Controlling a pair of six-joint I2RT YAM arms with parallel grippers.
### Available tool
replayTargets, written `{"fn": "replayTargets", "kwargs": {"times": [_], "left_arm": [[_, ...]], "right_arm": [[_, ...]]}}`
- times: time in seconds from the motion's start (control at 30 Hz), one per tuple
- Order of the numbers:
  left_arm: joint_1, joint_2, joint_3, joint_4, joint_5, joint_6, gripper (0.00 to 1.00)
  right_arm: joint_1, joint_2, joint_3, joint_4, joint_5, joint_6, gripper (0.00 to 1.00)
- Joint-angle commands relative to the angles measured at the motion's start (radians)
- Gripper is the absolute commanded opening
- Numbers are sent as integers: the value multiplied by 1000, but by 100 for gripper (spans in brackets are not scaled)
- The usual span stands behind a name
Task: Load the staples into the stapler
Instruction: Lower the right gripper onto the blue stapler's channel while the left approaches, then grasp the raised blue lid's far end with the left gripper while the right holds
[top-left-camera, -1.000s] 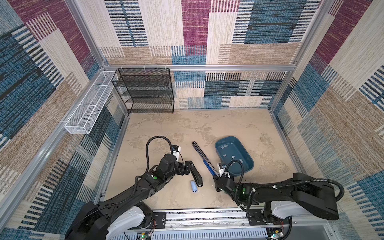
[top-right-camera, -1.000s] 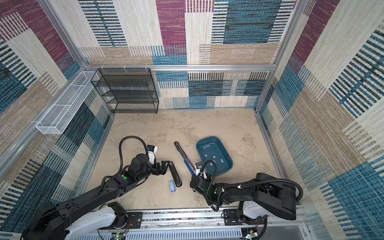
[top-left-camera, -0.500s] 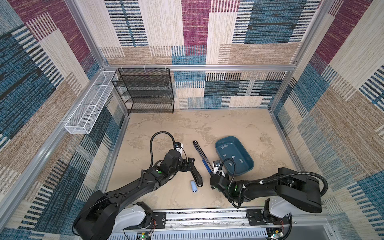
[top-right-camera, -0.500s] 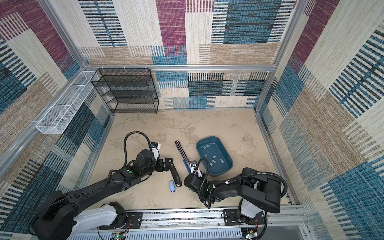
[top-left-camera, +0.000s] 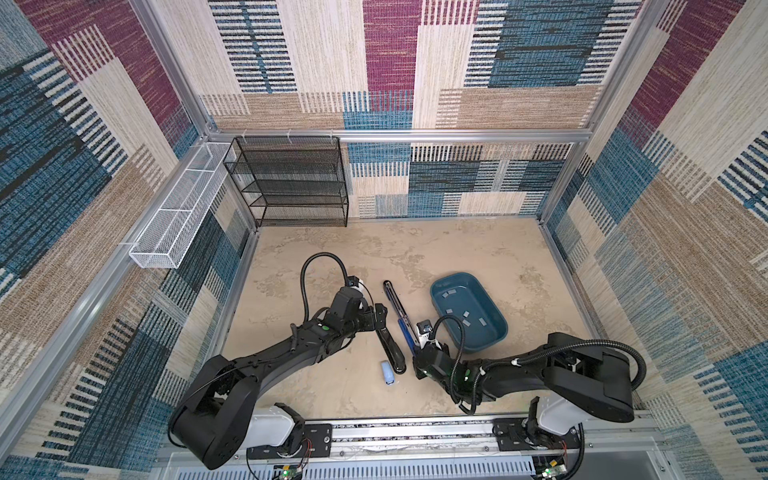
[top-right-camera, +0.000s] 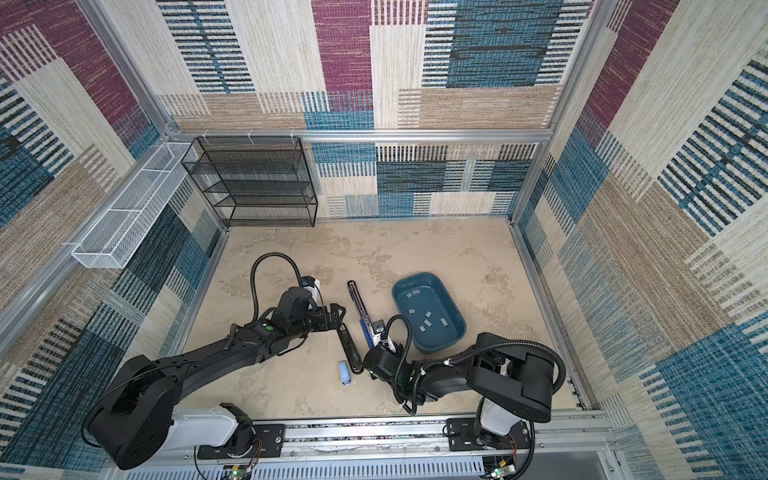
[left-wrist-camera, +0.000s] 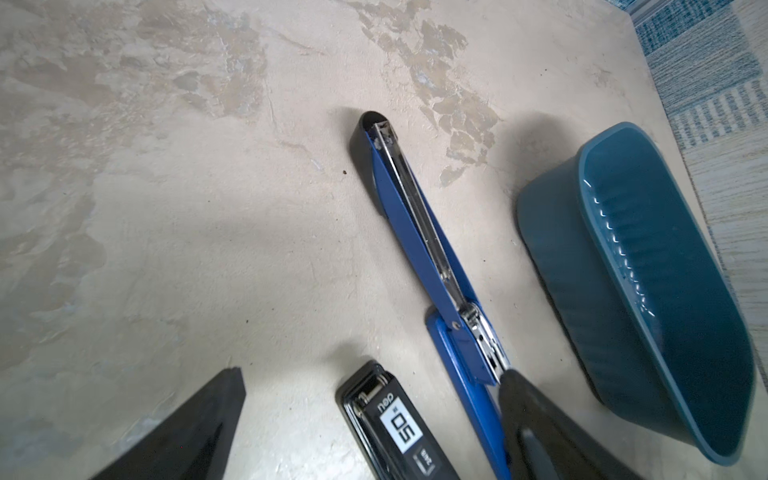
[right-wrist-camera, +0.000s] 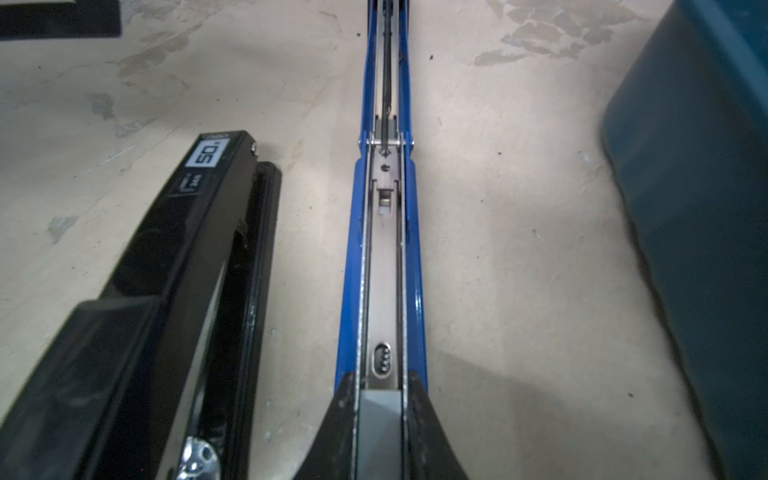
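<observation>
On blue metal stapler: channel, flat grey staple strip lying in it, pinched by right end effector; left end effector spread, empty. Jam risked if strip lies askew.

Black arms; white bases; looping black cables.

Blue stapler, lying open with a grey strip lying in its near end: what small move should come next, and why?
Probably hold the blue stapler steady while the left gripper goes to its open top to close it. The right gripper grips the metal channel by its sides and the strip already lies in it, so closing the stapler looks like the step left.
</observation>
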Motion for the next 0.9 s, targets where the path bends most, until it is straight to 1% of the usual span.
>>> {"fn": "replayTargets", "kwargs": {"times": [0.0, 0.2, 0.33, 0.5, 0.87], "left_arm": [[9, 32, 16, 46, 50, -42, 99], [44, 139, 66, 28, 118, -101, 99], [72, 216, 93, 35, 146, -133, 99], [106, 303, 130, 61, 220, -159, 99], [131, 432, 198, 64, 251, -193, 99]], "right_arm": [[1, 18, 12, 84, -46, -16, 17], [1, 49, 36, 109, -96, -5, 16], [1, 71, 43, 128, -104, -10, 14], [1, 74, 53, 123, -118, -7, 13], [-8, 57, 24, 174, -165, -4, 12]]}}
